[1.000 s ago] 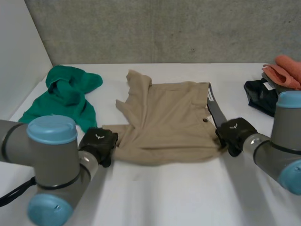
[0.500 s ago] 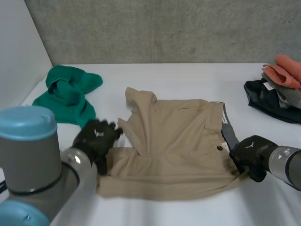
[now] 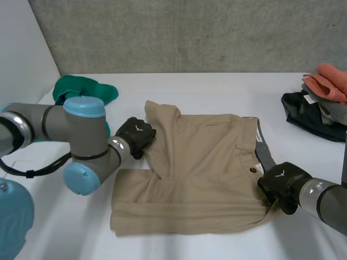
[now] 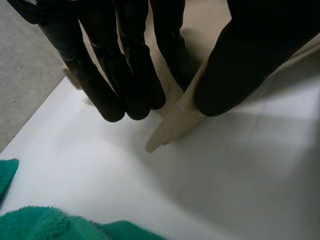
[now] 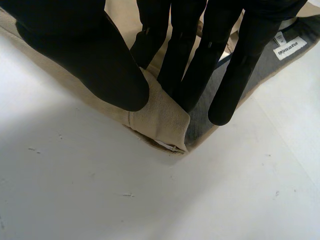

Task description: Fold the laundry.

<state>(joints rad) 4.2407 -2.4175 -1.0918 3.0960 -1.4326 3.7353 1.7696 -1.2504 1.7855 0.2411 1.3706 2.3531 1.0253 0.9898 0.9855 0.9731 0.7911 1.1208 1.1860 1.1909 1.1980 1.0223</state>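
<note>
Tan trousers lie folded on the white table, dark waistband lining and a button at their right end. My left hand is at the cloth's left edge, by the raised fold. In the left wrist view a pointed tan corner sits pinched between that hand's fingers and thumb. My right hand is on the near right waistband corner. In the right wrist view its thumb and fingers pinch that tan corner, beside the grey lining and a white label.
A green garment lies crumpled at the back left, close behind my left arm, and its edge is near the left hand. A pile of dark, grey and orange clothes sits at the right edge. A wall bounds the table's left.
The trousers slid forward and now lie spread wider. My left hand moved back along the cloth's left edge to the raised fold. My right hand stayed on the waistband corner.
</note>
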